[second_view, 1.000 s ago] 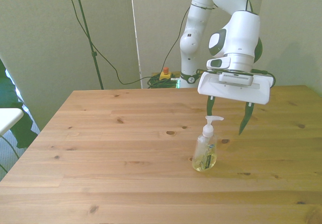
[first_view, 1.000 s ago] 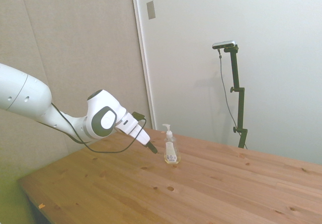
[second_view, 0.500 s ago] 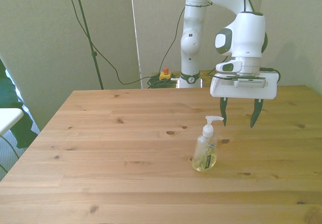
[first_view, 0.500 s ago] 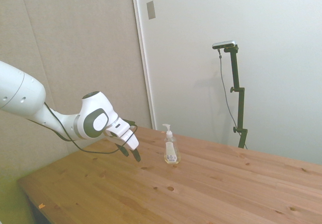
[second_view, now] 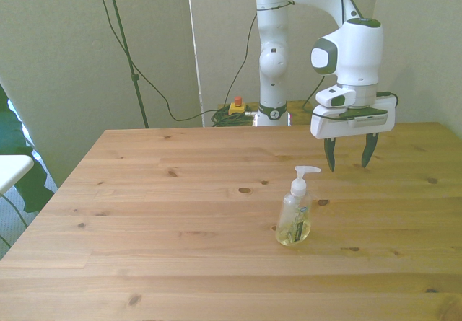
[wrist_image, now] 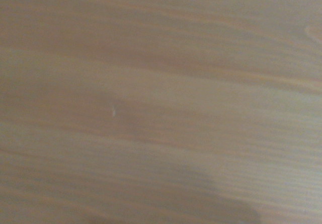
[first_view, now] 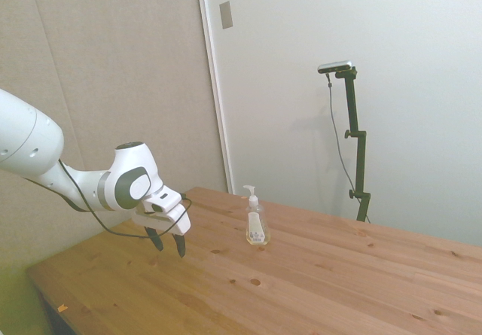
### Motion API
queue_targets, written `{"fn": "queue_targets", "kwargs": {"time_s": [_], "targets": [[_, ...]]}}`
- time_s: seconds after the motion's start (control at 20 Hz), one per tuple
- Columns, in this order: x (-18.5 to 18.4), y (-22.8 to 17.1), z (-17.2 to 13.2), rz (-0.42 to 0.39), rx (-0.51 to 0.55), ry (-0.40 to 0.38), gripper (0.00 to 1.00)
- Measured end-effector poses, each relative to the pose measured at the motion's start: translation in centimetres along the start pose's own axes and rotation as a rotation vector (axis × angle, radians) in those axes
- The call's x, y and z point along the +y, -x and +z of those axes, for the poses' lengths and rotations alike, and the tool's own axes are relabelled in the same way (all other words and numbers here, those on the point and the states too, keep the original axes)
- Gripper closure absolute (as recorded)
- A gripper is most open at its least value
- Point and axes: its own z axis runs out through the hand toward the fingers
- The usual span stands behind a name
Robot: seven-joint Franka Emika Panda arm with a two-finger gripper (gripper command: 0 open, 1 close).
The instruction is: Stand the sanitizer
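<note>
Side view: a white robot arm reaches in from the left over a wooden table. Its forearm slopes downward, and the wrist bends so that the gripper points down toward the tabletop. The two dark fingers hang apart, just above the wood, with nothing between them. The sanitizer, a small clear pump bottle holding pale yellowish liquid, stands upright on the table, well apart from the gripper, farther along the table from the arm.

Front view: the arm rises behind the table's far edge, arches over and comes down on the front view's right. The gripper points straight down, its fingers spread open and empty, above the table. The sanitizer stands upright nearer the camera, and slightly toward the front view's left of the gripper, its white pump nozzle turned toward the front view's right.

Wrist view: only blurred wood grain of the table shows, with a soft shadow at one edge.
</note>
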Motion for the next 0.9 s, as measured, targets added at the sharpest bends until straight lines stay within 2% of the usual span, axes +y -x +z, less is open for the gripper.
{"fn": "queue_targets", "kwargs": {"time_s": [0.25, 0.45, 0.55, 0.9], "targets": [[1.7, 0.7, -2.1, -0.045, -0.048, -0.008, 0.00], [3.1, 1.3, -3.4, -0.087, -0.126, -0.024, 0.00], [3.3, 1.4, -3.5, -0.094, -0.122, -0.012, 0.00], [5.8, 2.9, -4.2, -0.037, -0.080, 0.043, 0.00]]}}
